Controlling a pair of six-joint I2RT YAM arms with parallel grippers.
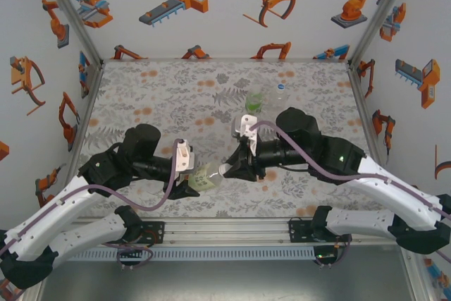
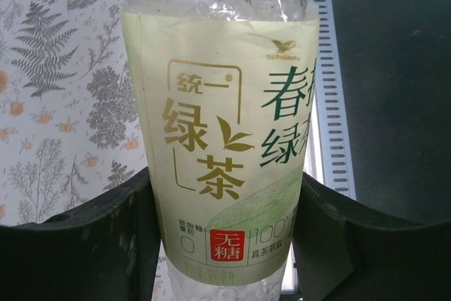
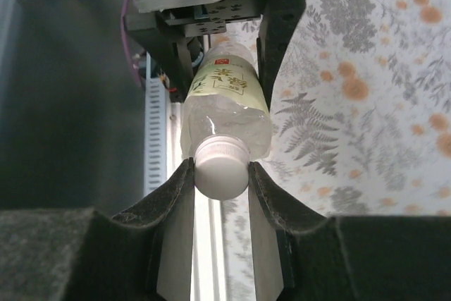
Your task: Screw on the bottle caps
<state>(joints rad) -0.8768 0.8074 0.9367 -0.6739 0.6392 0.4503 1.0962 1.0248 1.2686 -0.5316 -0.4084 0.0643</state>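
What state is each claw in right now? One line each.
Left claw: closed on the yellow-green-labelled bottle.
Right claw: closed on the white cap at that bottle's neck.

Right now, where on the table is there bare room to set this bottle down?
Bare cloth: the far-left stretch of the table, between the left wall and the green-label bottle; also the far-right corner past the clear bottle. Crowded: the centre, where the left gripper holds the yellow-green bottle and the right gripper pinches its cap.

White walls (image 1: 225, 26) carry orange robot-arm prints. A grey floral cloth (image 1: 176, 96) covers the table (image 1: 232, 225), framed by aluminium posts (image 1: 72, 12). Light is even.
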